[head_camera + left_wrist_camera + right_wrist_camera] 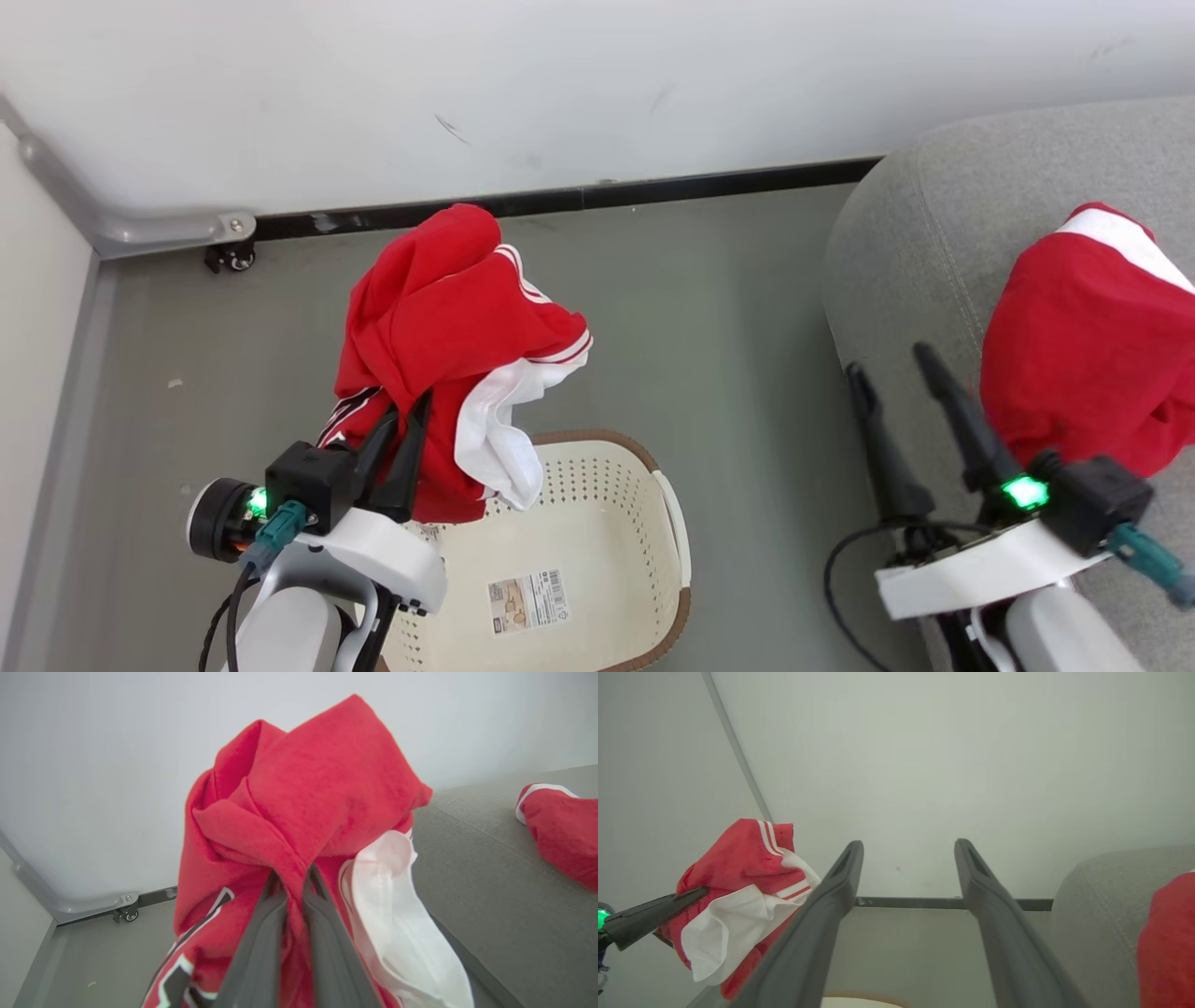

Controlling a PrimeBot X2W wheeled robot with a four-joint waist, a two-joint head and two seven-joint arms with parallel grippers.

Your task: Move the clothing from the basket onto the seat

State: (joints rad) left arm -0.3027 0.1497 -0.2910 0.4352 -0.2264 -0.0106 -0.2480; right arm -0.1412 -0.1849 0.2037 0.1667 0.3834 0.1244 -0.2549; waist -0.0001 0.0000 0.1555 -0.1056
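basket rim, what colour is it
Brown; the cream perforated plastic basket shows it best in the head view.

Head view looks down, wrist views face wall point(924, 765) — sharing clothing point(439, 317)

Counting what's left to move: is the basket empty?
Looks empty: the basket shows bare perforated floor and a sticker; its left part is hidden behind the held garment.
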